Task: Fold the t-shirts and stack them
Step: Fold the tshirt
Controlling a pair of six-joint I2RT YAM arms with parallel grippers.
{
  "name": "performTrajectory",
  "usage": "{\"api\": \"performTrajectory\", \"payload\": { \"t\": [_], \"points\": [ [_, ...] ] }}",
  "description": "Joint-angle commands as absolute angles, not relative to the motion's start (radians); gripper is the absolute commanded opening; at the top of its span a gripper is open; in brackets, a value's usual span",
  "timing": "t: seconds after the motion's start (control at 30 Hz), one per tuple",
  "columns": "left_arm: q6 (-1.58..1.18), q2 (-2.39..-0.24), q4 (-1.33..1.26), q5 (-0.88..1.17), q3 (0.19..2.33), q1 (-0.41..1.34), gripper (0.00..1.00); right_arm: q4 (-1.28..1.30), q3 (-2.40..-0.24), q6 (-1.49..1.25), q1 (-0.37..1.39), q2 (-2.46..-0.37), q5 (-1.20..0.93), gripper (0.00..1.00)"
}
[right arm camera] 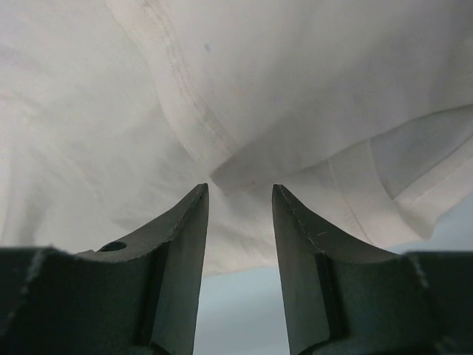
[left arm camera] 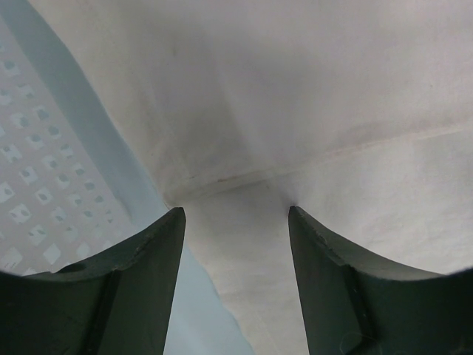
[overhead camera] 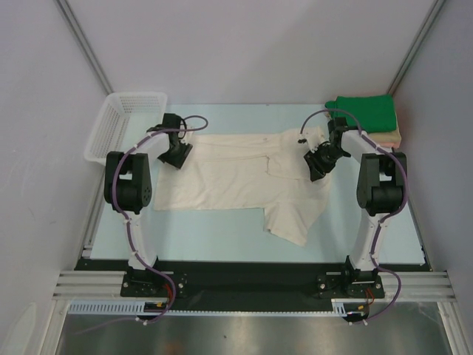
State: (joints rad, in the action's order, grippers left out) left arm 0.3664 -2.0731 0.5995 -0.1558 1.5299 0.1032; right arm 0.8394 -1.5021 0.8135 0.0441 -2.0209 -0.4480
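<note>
The cream-white t-shirt [overhead camera: 236, 177] lies spread and partly crumpled across the middle of the pale blue table, with one part trailing toward the front. My left gripper [overhead camera: 177, 155] is open at the shirt's left back edge, its jaws straddling a cloth edge [left arm camera: 236, 211]. My right gripper [overhead camera: 319, 164] is open over the shirt's right back part, its jaws on either side of a fold near a hem [right arm camera: 240, 186]. The bright green t-shirt [overhead camera: 363, 112] lies folded on the peach-tan t-shirt [overhead camera: 394, 136] at the back right corner.
A white lattice basket [overhead camera: 122, 122] stands at the back left, close to the left gripper; it also shows in the left wrist view [left arm camera: 37, 207]. Bare table [overhead camera: 222, 244] lies in front of the shirt. Grey walls enclose three sides.
</note>
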Motion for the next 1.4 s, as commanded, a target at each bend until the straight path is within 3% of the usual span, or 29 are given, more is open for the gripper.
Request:
{"api": "performTrajectory", "payload": {
  "t": [0.0,0.2,0.33,0.43,0.8,0.93,1.03,1.2,1.37],
  "points": [
    [0.387,-2.045,0.581,-0.175,1.511,0.092,0.63,0.839,-1.509,0.835,0.044,-2.043,-0.433,0.44],
    [0.397,-2.049,0.577,-0.19,1.497,0.084,0.63,0.835,-1.508,0.813,0.046,-2.077,-0.42,0.34],
    [0.399,-2.052,0.572,-0.195,1.496,0.08,0.63,0.831,-1.483,0.816,0.045,-2.074,-0.405,0.1],
    [0.405,-2.054,0.569,-0.199,1.496,0.077,0.63,0.847,-1.47,0.834,0.041,-2.05,-0.408,0.03],
    [0.41,-2.051,0.56,-0.209,1.496,0.068,0.63,0.891,-1.439,0.847,0.046,-1.927,-0.42,0.02],
    [0.402,-2.019,0.572,-0.19,1.493,0.069,0.62,0.856,-1.427,0.792,0.026,-1.911,-0.417,0.31],
    [0.388,-1.962,0.607,-0.138,1.483,0.069,0.62,0.833,-1.445,0.738,-0.021,-1.907,-0.443,0.36],
    [0.376,-1.867,0.656,-0.042,1.395,0.068,0.63,0.825,-1.47,0.712,-0.077,-1.956,-0.448,0.36],
    [0.357,-1.845,0.738,0.026,1.29,0.069,0.57,0.812,-1.486,0.71,-0.091,-2.009,-0.439,0.33]
  ]
}}
